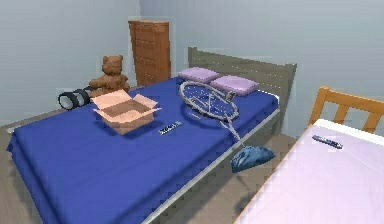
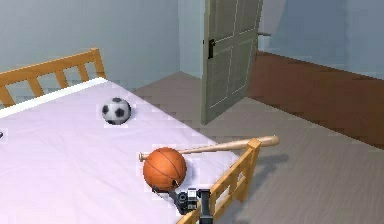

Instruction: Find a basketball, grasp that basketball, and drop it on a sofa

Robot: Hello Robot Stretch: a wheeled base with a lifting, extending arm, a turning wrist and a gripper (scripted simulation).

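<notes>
Orange basketball (image 2: 165, 168): lay on the lilac bed (image 2: 60, 150) close to the footboard, toward 6 o'clock in the arm side view.
Dark gripper (image 2: 186, 199): sat at the ball's 5 o'clock, close to it, by that view's bottom edge.
Jaws: their state could not be told. With the ball resting on the bed right by them, it could not be told whether anything was held either.
Finding: judged done, since the ball was in plain sight and within the arm's reach.
Grasp: judged not confirmed, as the ball rested on the mattress and was not lifted clear.
Drop on sofa: judged left to do. The room looked like a bedroom, so the ball would likely have to be carried out, perhaps by the door (image 2: 228, 60) at 1 o'clock.
Long axis: none, since a round ball is alike from every side.
Pointing: no direction. Its dark seams curved roughly from 12 to 6 o'clock.
Neighbours: a soccer ball (image 2: 117, 111) lay apart at its 11 o'clock. A wooden bat (image 2: 215, 148) ran just behind it toward 2 o'clock.
Ahead: a blue bed (image 1: 90, 160) carried a cardboard box (image 1: 125, 110) and a teddy bear (image 1: 110, 75).
</notes>
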